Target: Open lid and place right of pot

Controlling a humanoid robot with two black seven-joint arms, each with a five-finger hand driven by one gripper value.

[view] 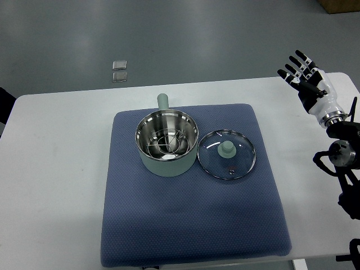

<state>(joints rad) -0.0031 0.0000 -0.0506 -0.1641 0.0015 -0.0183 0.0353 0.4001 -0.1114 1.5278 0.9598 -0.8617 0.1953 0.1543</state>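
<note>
Blue mat (185, 225) holds the pot (166, 143) and, touching its right side, the glass lid (227, 153) (lying flat). My right hand (305, 76) is spread, holding nothing, so I should keep clear.

A blue quilted mat (191, 225) lies spread over the middle of a white table (50, 185), its corners rounded. Beyond the table's far edge, toward 11 o'clock, two small square metal plates (119, 71) sit one behind the other on the grey floor (197, 39). At 1 o'clock, what may be a cardboard box (340, 5) cuts the frame's corner.
</note>
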